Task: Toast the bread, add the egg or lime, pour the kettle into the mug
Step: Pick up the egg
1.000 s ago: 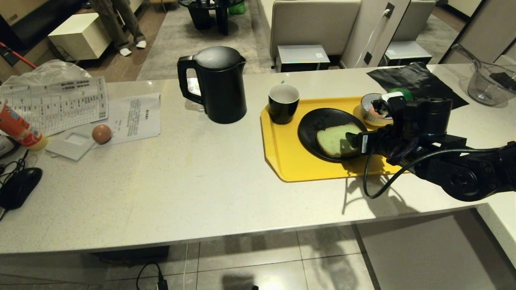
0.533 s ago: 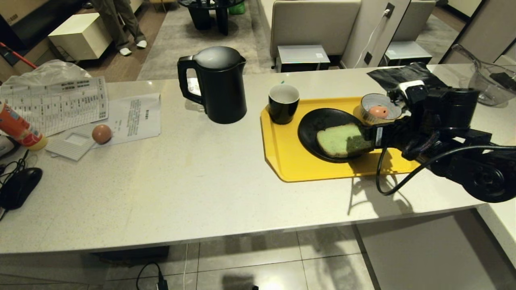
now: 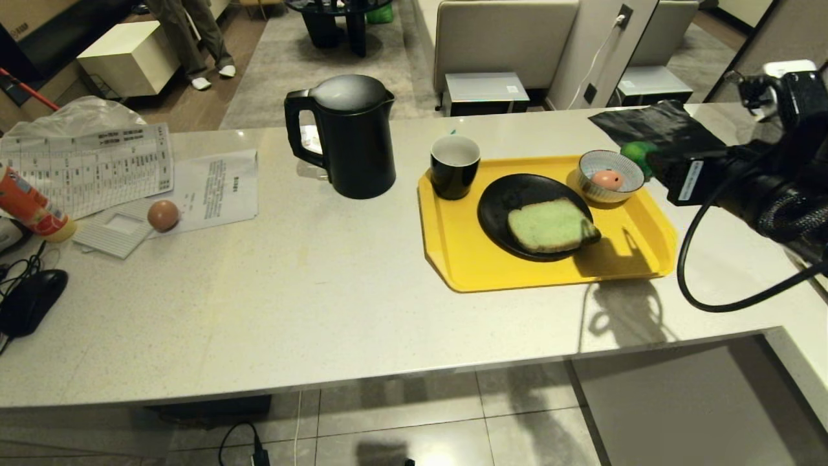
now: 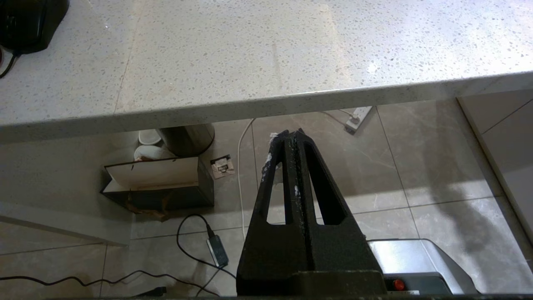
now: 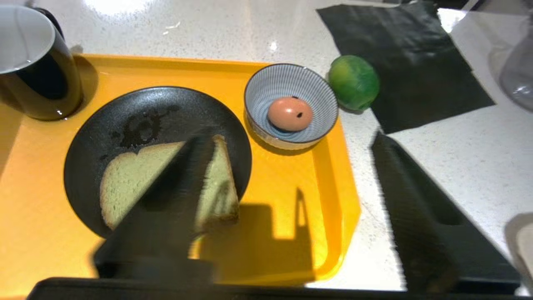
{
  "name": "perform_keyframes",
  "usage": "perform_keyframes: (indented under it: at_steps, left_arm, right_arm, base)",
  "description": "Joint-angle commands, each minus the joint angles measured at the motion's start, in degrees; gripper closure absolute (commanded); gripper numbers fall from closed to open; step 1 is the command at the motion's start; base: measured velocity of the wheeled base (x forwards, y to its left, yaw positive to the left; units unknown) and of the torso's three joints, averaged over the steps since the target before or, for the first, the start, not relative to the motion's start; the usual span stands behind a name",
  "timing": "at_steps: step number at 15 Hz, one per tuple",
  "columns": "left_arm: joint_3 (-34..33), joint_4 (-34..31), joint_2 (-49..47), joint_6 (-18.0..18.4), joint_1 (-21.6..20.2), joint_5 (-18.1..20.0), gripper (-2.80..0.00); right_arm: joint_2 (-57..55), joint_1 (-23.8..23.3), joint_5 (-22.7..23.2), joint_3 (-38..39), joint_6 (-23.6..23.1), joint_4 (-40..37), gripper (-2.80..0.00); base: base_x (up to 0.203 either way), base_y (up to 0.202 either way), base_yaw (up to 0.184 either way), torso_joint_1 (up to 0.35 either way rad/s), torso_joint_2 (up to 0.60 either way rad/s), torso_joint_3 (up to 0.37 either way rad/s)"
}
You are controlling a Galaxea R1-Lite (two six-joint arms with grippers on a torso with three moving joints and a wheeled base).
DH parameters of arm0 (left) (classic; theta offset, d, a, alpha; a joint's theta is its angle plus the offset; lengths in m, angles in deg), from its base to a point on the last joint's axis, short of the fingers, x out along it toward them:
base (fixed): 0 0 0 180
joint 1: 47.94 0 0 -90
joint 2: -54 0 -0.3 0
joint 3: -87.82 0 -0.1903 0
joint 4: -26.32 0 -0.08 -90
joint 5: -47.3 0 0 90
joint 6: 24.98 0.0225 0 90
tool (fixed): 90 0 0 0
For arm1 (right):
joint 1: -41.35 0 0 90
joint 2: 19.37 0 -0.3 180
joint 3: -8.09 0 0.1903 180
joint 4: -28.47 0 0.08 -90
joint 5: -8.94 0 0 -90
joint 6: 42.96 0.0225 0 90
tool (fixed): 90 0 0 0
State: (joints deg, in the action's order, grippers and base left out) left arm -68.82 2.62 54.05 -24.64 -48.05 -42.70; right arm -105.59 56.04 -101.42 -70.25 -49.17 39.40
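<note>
step: bread (image 3: pixel 550 225) plated, egg (image 5: pixel 290 113) bowled | right claw (image 5: pixel 287 183) released, empty, above tray (image 3: pixel 466 272) | left claw (image 4: pixel 295 137) clenched, parked | next: grasp kettle (image 3: pixel 352 139) handle, pour into mug (image 3: pixel 455 165)

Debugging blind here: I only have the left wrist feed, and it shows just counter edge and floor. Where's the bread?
Observer: The bread lies on a black plate on the yellow tray.
Operator: And the lime?
Observer: The lime is off the tray, on the counter right beside the striped bowl, at the edge of a black sheet.
Operator: Right gripper?
Observer: The right gripper hangs above the tray's right side, with its jaws wide apart and nothing between them.
</note>
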Motion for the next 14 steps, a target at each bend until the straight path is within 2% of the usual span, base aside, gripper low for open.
perform_keyframes:
  at_steps: [1,14]
  left_arm:
    - [0.0,0.0,0.0,0.0,0.0,0.0,0.00]
    - [-0.1,0.0,0.0,0.0,0.0,0.0,0.00]
  right_arm:
    - [4.9,0.1,-0.1,3.0,-0.4,0.2,0.00]
    - [8.0,-0.1,0.0,5.2,-0.4,0.1,0.00]
  base:
    - [0.000,0.000,0.000,0.000,0.00,0.000]
    - [0.000,0.000,0.000,0.000,0.00,0.000]
